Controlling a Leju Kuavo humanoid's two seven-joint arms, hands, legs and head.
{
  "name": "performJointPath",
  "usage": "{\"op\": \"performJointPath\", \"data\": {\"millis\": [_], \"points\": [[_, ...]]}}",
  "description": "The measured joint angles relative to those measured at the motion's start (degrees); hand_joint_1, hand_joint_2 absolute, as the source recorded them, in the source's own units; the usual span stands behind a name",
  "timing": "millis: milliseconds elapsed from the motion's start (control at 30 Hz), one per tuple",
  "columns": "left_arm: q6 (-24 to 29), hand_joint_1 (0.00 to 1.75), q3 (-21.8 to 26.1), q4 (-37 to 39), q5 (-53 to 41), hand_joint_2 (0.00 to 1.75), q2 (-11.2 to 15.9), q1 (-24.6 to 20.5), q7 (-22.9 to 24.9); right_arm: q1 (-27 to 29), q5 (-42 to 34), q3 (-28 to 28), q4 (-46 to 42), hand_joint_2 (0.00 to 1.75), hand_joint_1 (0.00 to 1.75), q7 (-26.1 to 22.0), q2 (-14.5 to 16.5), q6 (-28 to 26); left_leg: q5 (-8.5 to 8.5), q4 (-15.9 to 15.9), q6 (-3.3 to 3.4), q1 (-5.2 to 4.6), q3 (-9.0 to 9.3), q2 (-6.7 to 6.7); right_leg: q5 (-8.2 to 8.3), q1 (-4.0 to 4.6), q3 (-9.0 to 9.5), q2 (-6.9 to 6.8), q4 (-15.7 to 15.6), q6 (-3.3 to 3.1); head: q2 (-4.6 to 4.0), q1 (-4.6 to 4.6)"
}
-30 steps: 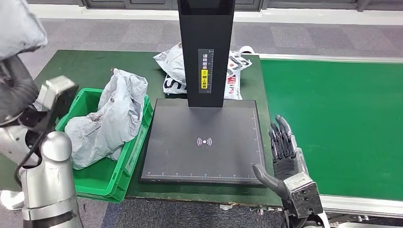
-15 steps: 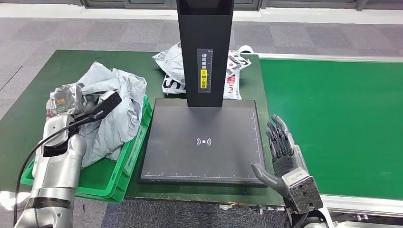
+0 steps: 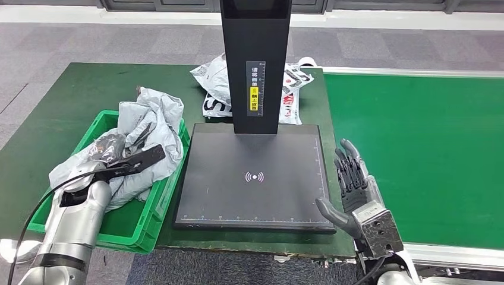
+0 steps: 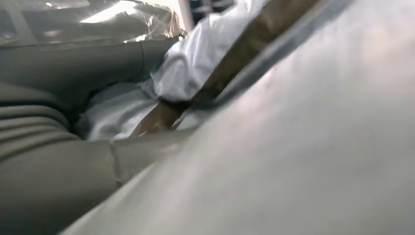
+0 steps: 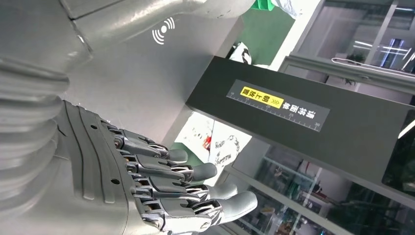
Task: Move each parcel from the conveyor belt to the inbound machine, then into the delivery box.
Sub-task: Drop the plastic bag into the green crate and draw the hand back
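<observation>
Head view: we saw the grey parcel [image 3: 145, 139] draped over the green delivery box [image 3: 128, 222], bulging above the rim and hanging toward the inbound machine's scan plate [image 3: 255, 178]. Our main risk call: the bag was not settled, so if the left robot hand [image 3: 110, 148] pulled away with film snagged on a finger, the parcel could be dragged out over the rim onto the worktop [image 3: 71, 95] or the plate. The cable along the left arm could also catch on the box wall. The left robot hand lay on or in the crumpled bag; we could not tell whether it gripped the film or just rested on it, as the folds and a dark bracket hid the fingers. Left wrist view was blurred, close grey plastic, no help. The right robot hand [image 3: 353, 190] stood beside the plate's edge, between plate and conveyor belt [image 3: 416, 148], fingers spread and extended, thumb out toward the plate's corner, holding nothing. Right wrist view confirmed straight, parted fingers [image 5: 195, 171] with nothing in them. Second risk: that thumb sat close to the plate corner, so a careless swing could knock it. White printed bags [image 3: 217, 89] lay behind the machine's column [image 3: 255, 59], near the belt.
</observation>
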Motion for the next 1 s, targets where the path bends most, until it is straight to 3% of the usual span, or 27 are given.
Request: {"op": "performJointPath", "data": {"millis": [167, 367, 500, 767, 867, 1000], "points": [[-4.12, 0.0, -1.38, -0.08, 13.55, 0.0, 0.04, -0.52, -5.46, 0.09, -0.34, -0.76, -0.01, 1.75, 0.0, 0.62, 0.17, -1.04, 0.04, 0.01, 0.05, 0.01, -0.02, -0.24, -0.04, -0.02, 0.06, -0.25, 0.0, 0.03, 0.0, 0.0], [-2.69, 0.0, -1.93, -0.37, 29.61, 0.0, -0.27, -3.62, -4.04, 1.53, -1.1, -0.95, -0.45, 1.75, 0.0, 0.77, 0.18, -3.04, 0.08, 0.04, 0.1, 0.01, -0.05, -0.32, -0.02, -0.08, 0.11, -0.31, 0.0, 0.11, 0.0, 0.01], [10.37, 0.0, -0.75, -2.59, 30.01, 0.0, -0.86, -4.54, 0.93, 3.55, -1.27, -0.96, -1.57, 1.75, 0.0, 0.54, 0.18, -3.74, 0.05, 0.04, 0.07, 0.0, -0.05, -0.12, 0.02, -0.08, 0.05, -0.09, 0.0, 0.09, 0.0, 0.01], [37.35, 0.0, 3.24, -8.58, 13.5, 0.0, -0.94, -4.53, 6.57, 3.37, -0.35, -0.96, -2.0, 1.75, 0.0, 1.55, 0.4, -3.51, 0.02, 0.02, 0.03, 0.01, -0.09, -0.06, -0.01, 0.04, 0.0, -0.03, 0.01, 0.04, 0.0, 0.0], [41.87, 0.0, 5.19, -9.82, 7.53, 0.0, -0.79, -4.45, 8.82, 2.71, -0.24, -0.96, -1.93, 1.75, 0.0, 1.9, 0.46, -3.21, 0.02, 0.01, 0.01, 0.01, -0.09, -0.07, -0.02, 0.04, 0.0, -0.04, 0.01, 0.02, 0.0, 0.0], [42.56, 0.0, 7.9, -10.26, 3.45, 0.0, -0.68, -4.33, 10.89, 1.98, -0.22, -0.96, -1.71, 1.75, 0.0, 2.15, 0.46, -2.89, 0.03, 0.02, 0.0, 0.01, -0.09, -0.07, -0.02, 0.04, 0.0, -0.05, 0.01, 0.02, 0.0, 0.0]]}}
